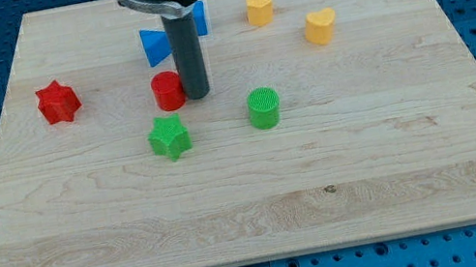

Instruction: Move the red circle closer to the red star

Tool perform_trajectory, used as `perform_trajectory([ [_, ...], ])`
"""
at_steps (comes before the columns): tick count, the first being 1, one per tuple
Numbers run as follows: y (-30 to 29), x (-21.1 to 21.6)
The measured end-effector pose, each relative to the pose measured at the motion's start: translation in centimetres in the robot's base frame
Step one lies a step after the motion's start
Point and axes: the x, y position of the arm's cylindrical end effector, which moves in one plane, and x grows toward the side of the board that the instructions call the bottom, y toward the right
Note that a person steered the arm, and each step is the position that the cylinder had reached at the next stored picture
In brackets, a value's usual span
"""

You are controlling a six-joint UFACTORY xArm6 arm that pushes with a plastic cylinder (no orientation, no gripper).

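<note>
My tip (196,95) touches the red circle (168,90) on its right side; no pincer fitted. The red star (58,101) lies well left. An off-centre push could deflect the circle toward the green star (169,137).

Eight blocks lie on the wooden board (263,217), two of each colour.

- Red, two: a red star (58,101) toward the board's left edge and a red circle (168,91) nearer the middle.
- Green, two: a green star (169,138) and a green circle (264,108), both around the middle.
- Blue, two: a blue triangle (153,47) and another blue block (200,16), mostly hidden so its shape cannot be told, both near the top edge.
- Yellow, two: a yellow hexagon (259,7) near the top edge and a yellow heart (320,27) toward the top right corner.

One rod stands on the board, with one end, my tip (197,94).
</note>
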Motion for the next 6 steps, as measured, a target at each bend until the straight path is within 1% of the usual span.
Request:
perform_trajectory([
  [2, -3.1, 0.7],
  [5, -9.7, 0.7],
  [6, -9.9, 0.9],
])
